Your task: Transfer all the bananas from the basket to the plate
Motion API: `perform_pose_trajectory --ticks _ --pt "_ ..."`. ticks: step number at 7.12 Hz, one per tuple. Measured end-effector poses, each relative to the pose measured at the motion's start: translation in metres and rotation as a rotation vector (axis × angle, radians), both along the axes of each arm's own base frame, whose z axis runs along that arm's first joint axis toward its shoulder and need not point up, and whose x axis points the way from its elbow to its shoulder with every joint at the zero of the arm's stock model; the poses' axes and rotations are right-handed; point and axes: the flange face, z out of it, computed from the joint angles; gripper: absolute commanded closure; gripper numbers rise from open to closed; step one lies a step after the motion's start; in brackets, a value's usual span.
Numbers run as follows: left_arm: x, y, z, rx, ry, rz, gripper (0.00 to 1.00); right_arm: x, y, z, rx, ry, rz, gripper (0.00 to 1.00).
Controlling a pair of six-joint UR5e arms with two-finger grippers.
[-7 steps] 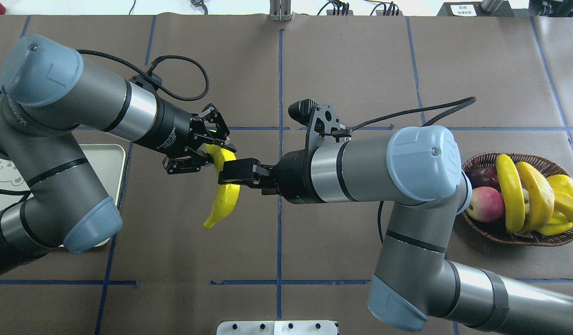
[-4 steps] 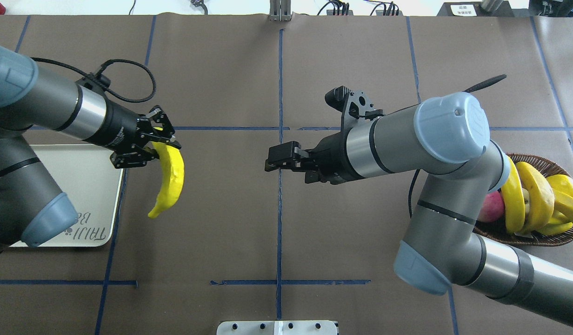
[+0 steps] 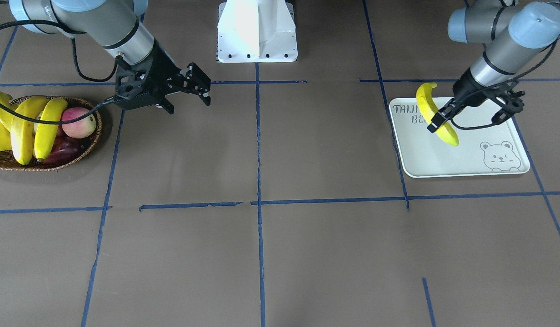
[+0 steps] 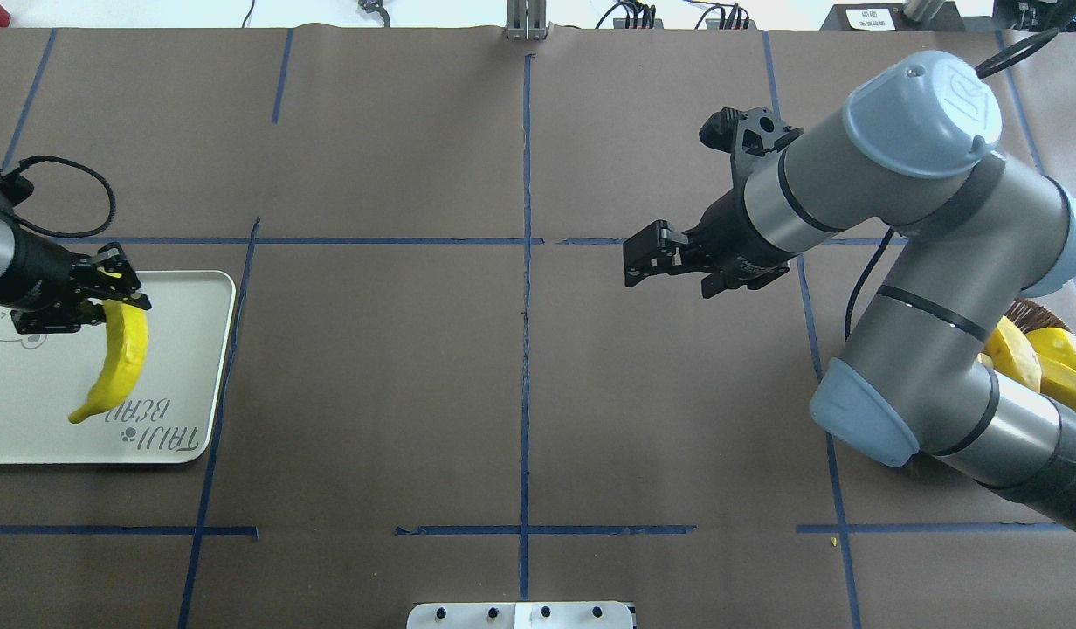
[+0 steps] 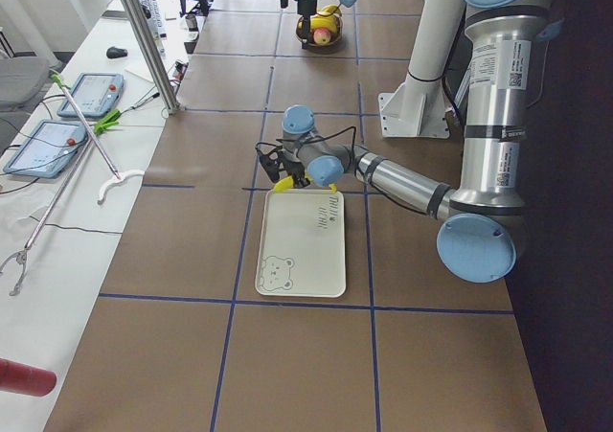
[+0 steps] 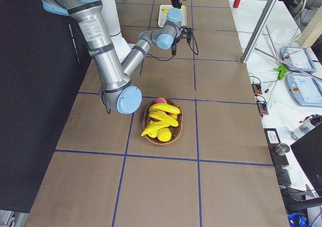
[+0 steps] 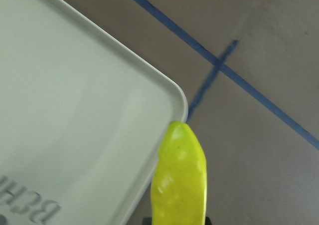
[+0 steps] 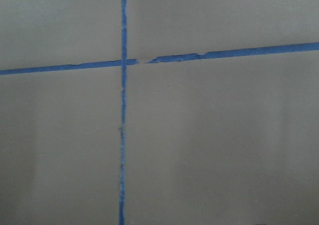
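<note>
Banana (image 4: 119,358) hangs pinched in the left gripper (image 4: 110,301), long axis running toward 7 o'clock seen from overhead, over the plate (image 4: 31,419); right gripper (image 4: 640,262) sits spread and empty.

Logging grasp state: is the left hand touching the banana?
Touching. The overhead view shows the left hand clamped on the banana near its end.
</note>
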Motion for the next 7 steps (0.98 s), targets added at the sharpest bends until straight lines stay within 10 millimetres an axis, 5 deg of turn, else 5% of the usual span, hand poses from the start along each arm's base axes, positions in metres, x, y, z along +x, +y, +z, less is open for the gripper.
perform_pose_trajectory --ticks 3,4,6,7 --pt "-0.051 -0.019 0.128 0.040 -0.022 -0.061 0.97 0.015 0.000 0.020 0.020 0.068 -0.034 0.00" --pt "-0.066 -0.013 0.159 0.055 -0.034 -0.060 0.77 0.015 0.000 0.021 0.021 0.071 -0.036 0.00" --pt "-0.079 -0.001 0.196 0.058 -0.056 -0.049 0.00 0.015 0.001 0.022 0.021 0.073 -0.038 0.00" --pt "-0.082 0.001 0.205 0.054 -0.064 -0.047 0.00 0.015 0.001 0.023 0.020 0.073 -0.039 0.00"
